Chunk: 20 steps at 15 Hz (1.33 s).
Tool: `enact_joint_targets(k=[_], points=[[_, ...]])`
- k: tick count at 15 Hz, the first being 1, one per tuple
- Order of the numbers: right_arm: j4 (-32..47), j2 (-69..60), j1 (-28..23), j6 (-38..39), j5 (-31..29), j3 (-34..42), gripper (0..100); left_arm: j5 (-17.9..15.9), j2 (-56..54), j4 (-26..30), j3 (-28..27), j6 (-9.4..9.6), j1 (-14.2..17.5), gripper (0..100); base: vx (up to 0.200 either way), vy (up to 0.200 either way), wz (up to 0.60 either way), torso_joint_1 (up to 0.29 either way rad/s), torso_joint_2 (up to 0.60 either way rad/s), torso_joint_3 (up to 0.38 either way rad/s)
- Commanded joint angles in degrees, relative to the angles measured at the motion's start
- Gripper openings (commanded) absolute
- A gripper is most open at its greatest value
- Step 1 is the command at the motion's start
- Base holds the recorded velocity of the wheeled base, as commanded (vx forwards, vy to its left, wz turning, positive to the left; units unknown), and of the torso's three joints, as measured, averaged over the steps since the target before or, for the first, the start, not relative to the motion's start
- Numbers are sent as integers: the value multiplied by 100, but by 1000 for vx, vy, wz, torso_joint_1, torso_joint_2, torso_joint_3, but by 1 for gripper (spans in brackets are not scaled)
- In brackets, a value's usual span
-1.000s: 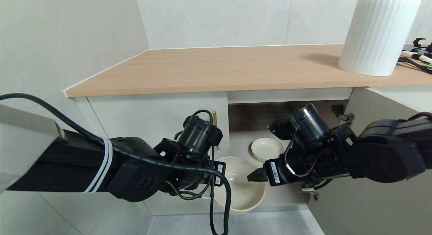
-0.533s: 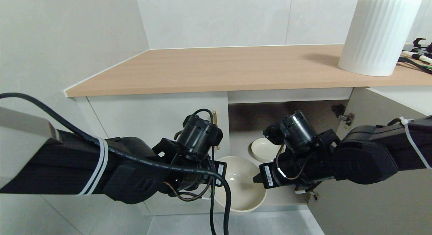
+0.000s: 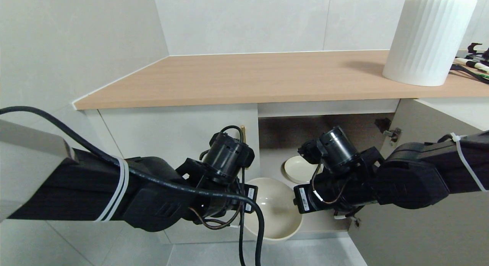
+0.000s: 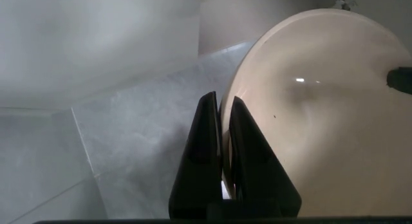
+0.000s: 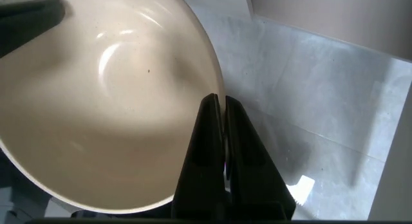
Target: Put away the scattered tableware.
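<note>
A large cream bowl (image 3: 274, 212) hangs in front of the open lower cabinet, held from both sides. My left gripper (image 3: 244, 213) is shut on its left rim; in the left wrist view the gripper (image 4: 221, 103) pinches the edge of the bowl (image 4: 328, 121). My right gripper (image 3: 297, 209) is shut on the opposite rim, and in the right wrist view the gripper (image 5: 219, 103) clamps the bowl (image 5: 109, 114). A small cream dish (image 3: 301, 169) lies on the cabinet floor behind the bowl.
The cabinet door (image 3: 424, 189) stands open on the right, close to my right arm. The left door (image 3: 179, 132) is closed, with a brass handle (image 3: 243, 134). A tall white ribbed cylinder (image 3: 428, 40) stands on the wooden countertop (image 3: 248, 77). Grey tile floor lies below.
My right arm has moved left and slightly down, bringing its gripper onto the bowl's right rim. The left gripper and the bowl have barely shifted.
</note>
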Motion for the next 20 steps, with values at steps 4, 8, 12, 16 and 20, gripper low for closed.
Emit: enact_joint_targets(k=[4,8,12,16,20], points=[[4,27,30,3,-136,1,0,193,-21,-11,-1,-12,7,100,0,0,0,0,0,0],[-5,466,-313,214,-171,-280,0,193,-390,-11,-10,-275,60,100,0,0,0,0,0,0],[21,1248,-920,1137,-980,-1194,0,193,-505,-2,-10,-284,69,100,0,0,0,0,0,0],[4,1881,-1298,1638,-1481,-1845,0,193,-496,-11,-10,-284,69,100,0,0,0,0,0,0],[-5,2409,-1588,1937,-1832,-2495,0,193,-505,-11,-10,-284,69,100,0,0,0,0,0,0]])
